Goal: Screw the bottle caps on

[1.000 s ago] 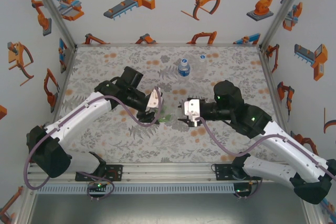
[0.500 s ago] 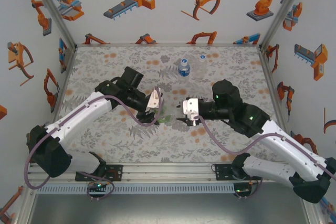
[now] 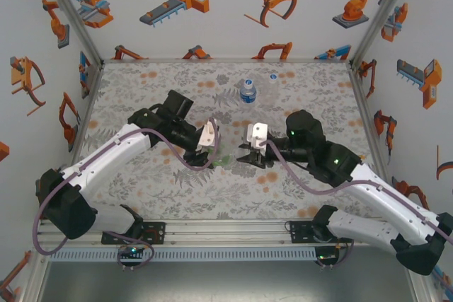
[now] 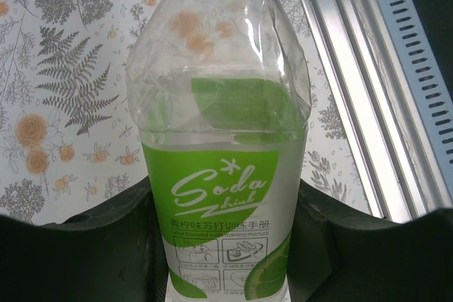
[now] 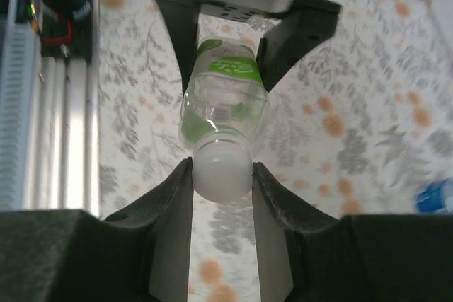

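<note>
Robot lab cell: aluminium frame, walls printed with robots, floral tabletop.

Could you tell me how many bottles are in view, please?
3: green bottle held mid-table; blue bottle standing toward the back; clear bottle just right of it.

Bright, even light is cast from above, and only faint, soft shadows are seen on the floral-patterned tabletop. The clear plastic bottle with the green label is shown sharp, with pale glare streaks on its shoulder. The round whitish plastic cap is normally exposed, and the right gripper's dark fingers are fairly sharp.
</note>
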### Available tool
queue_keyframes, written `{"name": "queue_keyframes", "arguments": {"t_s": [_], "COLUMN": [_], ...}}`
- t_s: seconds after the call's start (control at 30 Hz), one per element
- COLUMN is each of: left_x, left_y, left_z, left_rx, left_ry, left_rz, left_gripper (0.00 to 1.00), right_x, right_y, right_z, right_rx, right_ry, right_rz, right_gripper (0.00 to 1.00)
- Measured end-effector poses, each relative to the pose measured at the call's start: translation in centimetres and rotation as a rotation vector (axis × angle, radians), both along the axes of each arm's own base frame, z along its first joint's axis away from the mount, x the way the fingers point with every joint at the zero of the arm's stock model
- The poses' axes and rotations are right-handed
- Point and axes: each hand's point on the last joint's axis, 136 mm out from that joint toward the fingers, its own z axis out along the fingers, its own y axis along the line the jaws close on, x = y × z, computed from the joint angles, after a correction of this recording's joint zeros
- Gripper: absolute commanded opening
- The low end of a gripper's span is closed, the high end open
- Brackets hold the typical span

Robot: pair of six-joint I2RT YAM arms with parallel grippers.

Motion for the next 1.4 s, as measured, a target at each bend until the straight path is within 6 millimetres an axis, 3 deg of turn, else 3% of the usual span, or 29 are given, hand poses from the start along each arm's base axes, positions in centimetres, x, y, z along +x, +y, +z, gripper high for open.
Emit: {"name": "queue_keyframes", "arguments": {"t_s": [0.27,0.53,0.6,0.7,0.8,0.9,1.03,1.17,1.4], "left_x": [0.5,0.8,0.9,1.0,1.1,1.0,1.0,0.9,0.7], "left_y": [0.3,0.8,0.8,0.8,0.4,0.0,-0.2,-0.3,-0.4], "left_z": [-0.5,-1.5,-1.7,-1.6,-1.1,-0.3,-0.1,0.1,0.2], "left_rx": [0.028,0.053,0.056,0.052,0.023,-0.014,-0.03,-0.039,-0.047], "left_ry": [-0.009,-0.005,-0.007,-0.012,-0.025,-0.039,-0.044,-0.042,-0.035], "left_rz": [0.028,0.069,0.074,0.079,0.073,0.057,0.051,0.045,0.037], "left_gripper": [0.0,0.0,0.0,0.0,0.0,0.0,0.0,0.0,0.0], "right_x": [3.4,5.0,5.0,5.1,5.4,5.8,5.2,3.4,-0.3], "right_y": [-0.7,-2.2,-2.4,-2.5,-2.8,-3.1,-3.2,-2.3,-0.8], "right_z": [-1.2,-4.9,-5.4,-5.5,-4.5,-2.3,0.5,2.3,0.8], "right_rx": [0.209,0.449,0.484,0.502,0.494,0.473,0.376,0.214,-0.024], "right_ry": [0.673,1.327,1.412,1.455,1.404,1.231,0.88,0.489,-0.008], "right_rz": [-0.429,-0.803,-0.84,-0.866,-0.876,-0.83,-0.675,-0.431,-0.006], "right_gripper": [0.0,0.01,0.1,0.34,0.52,0.59,0.59,0.59,0.56]}}
